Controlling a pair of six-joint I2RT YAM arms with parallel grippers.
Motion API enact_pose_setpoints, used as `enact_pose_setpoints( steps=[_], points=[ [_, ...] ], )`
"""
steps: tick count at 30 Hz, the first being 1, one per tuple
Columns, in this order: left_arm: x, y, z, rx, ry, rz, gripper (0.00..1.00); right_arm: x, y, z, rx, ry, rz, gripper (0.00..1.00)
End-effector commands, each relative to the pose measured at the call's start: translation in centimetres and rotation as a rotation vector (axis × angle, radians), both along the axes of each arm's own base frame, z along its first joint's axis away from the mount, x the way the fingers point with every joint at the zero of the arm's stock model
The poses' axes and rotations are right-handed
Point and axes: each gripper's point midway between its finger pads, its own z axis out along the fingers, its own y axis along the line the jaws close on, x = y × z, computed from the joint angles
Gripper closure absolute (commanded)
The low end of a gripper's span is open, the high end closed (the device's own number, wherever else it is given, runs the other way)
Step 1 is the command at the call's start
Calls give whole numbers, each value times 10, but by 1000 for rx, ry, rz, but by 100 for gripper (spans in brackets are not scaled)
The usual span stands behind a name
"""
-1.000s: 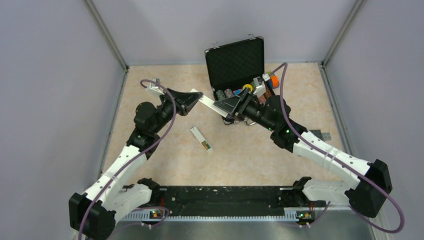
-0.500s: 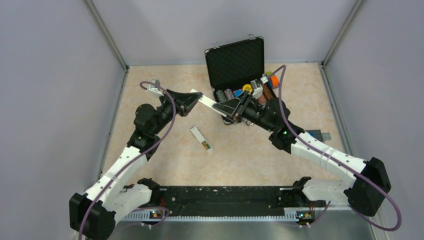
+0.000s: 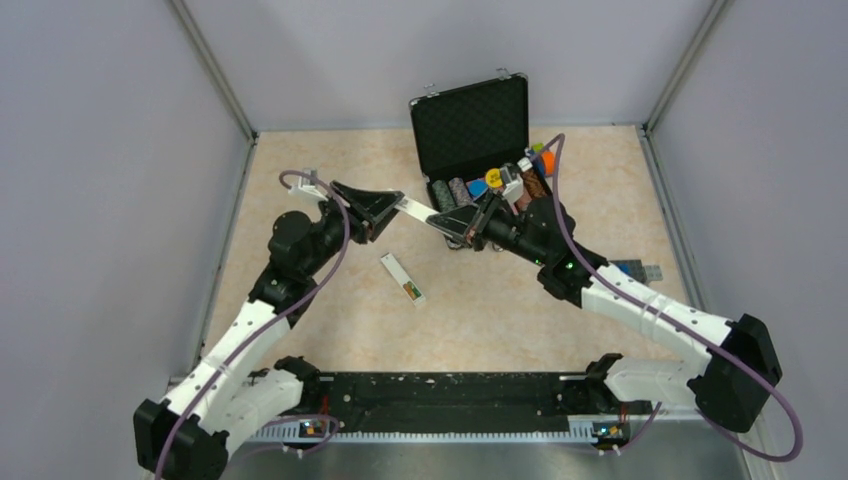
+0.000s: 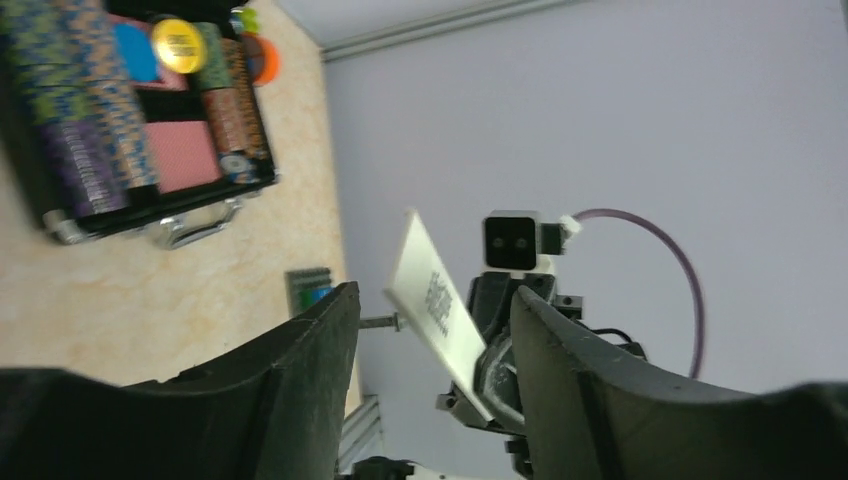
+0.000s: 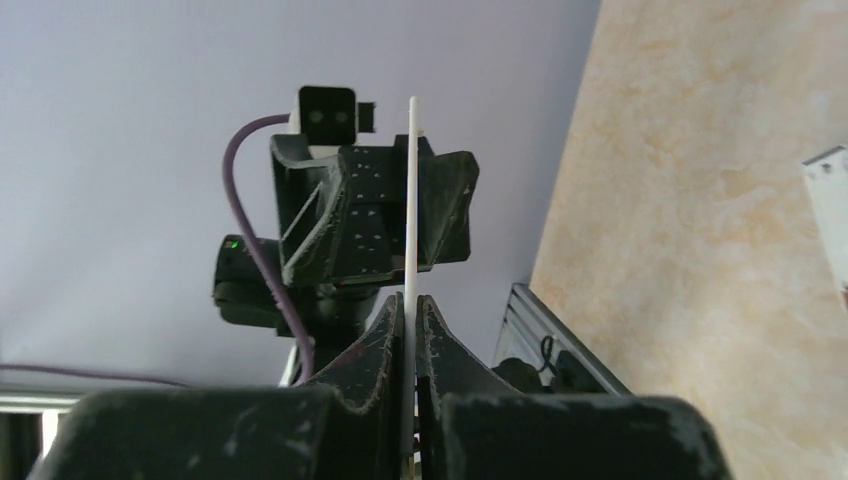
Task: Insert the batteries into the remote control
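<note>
The right gripper (image 3: 447, 220) is clamped on one end of a thin white cover (image 3: 413, 209). Its wrist view shows the two fingers (image 5: 385, 335) pressed flat against the plate, which is seen edge-on and stands straight out ahead. The left gripper (image 3: 388, 208) sits at the opposite end with its jaws apart. In its wrist view the cover passes through the gap with daylight on both sides, so the right arm alone seems to carry it. The cover's long axis runs from one gripper to the other, dipping a little toward the right arm, in the air just in front of the open case (image 3: 470, 125). The remote (image 3: 402, 278) lies flat on the table (image 3: 520, 290), on the near side of that span and about equally near both grippers. Its long axis runs diagonally, the far end toward the left arm and the near end toward the right. A green and brownish spot near its near end may be the batteries (image 3: 410, 291), but it is too small to be sure. The held plate is probably the remote's back, which would have to be swung into line with the remote and lowered toward the arm bases.
</note>
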Motion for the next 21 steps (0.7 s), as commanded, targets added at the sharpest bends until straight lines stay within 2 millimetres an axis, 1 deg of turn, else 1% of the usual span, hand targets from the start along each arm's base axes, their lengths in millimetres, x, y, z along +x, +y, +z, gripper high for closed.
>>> enact_pose_setpoints(
  steps=[1,4,5,6,7,9,10,11,12,13,14,16,18,21],
  points=[
    [-3,44,-56,309,126,196,34,4,-23,-21,-135,-12,-85,100],
    [-6,90,-98,537,239,357,32,5,-38,-46,-246,-13,-121,100],
    [-6,102,-108,595,265,394,32,4,-39,-53,-284,-24,-112,100],
    [-5,112,-116,648,281,421,32,3,-38,-59,-330,-49,-89,100],
    [-4,122,-126,700,310,454,32,0,-36,-71,-387,-50,-48,100],
    [3,136,-140,775,343,485,32,-9,-22,-89,-447,-71,83,100],
    [8,139,-147,798,354,487,32,-14,-14,-96,-459,-74,149,100],
    [16,141,-154,811,368,478,38,-19,-6,-103,-469,-78,213,100],
    [24,138,-161,807,374,451,46,-22,1,-112,-494,-77,269,100],
    [34,137,-167,795,381,429,52,-24,7,-121,-538,-85,316,100],
    [44,133,-179,794,400,394,56,-28,13,-128,-565,-79,355,100],
    [64,126,-189,782,407,350,63,-36,24,-146,-613,-66,426,100],
    [76,110,-202,786,428,242,66,-45,30,-166,-643,-48,484,100],
    [86,92,-225,786,479,118,75,-55,33,-195,-685,-36,558,100]
  ],
)
